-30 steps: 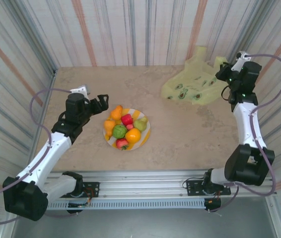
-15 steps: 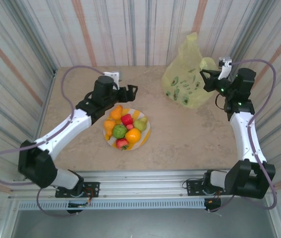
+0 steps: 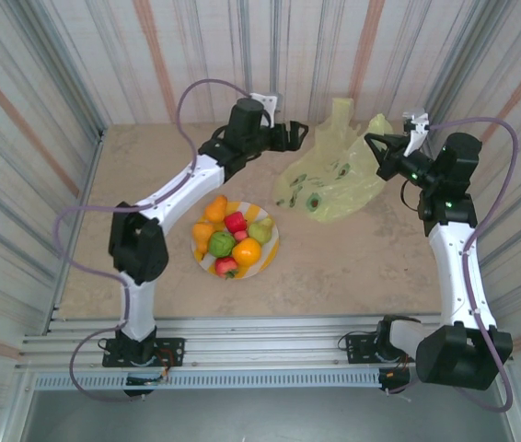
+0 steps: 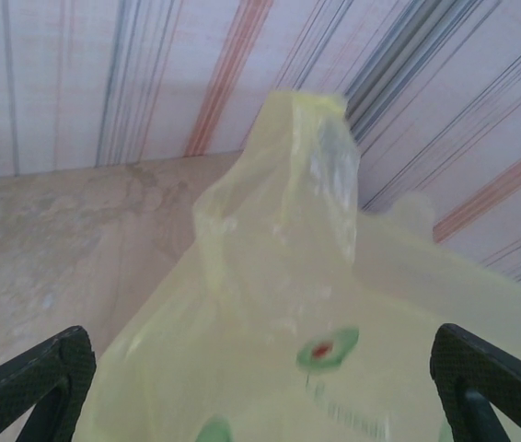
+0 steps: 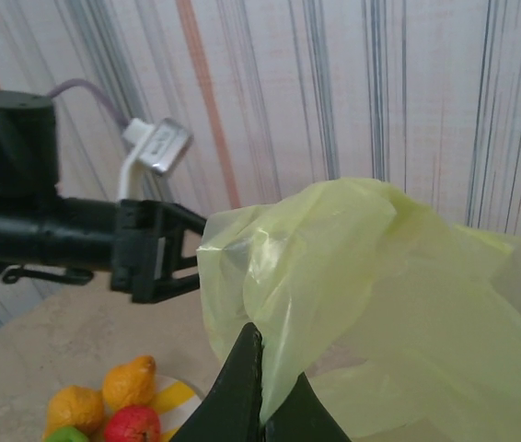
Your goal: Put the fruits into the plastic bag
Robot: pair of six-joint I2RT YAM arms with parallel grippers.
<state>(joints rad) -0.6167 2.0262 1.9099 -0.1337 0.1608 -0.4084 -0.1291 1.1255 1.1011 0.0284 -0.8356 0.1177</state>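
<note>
Tabletop (image 3: 371, 262): left gripper (image 3: 303, 134) nearer plastic bag (image 3: 334, 180)

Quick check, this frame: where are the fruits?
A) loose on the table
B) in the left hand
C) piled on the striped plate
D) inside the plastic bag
C: the fruits sit heaped on the plate, the left hand is open and holds nothing, and the plastic bag lies apart from the plate, pinched in the right hand.

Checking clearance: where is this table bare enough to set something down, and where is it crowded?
Bare: the near-right stretch between the plate, the bag and the right arm; also the far-left corner beyond the left arm. Crowded: the far middle, where the open left gripper faces the bag that the right gripper pinches.
</note>
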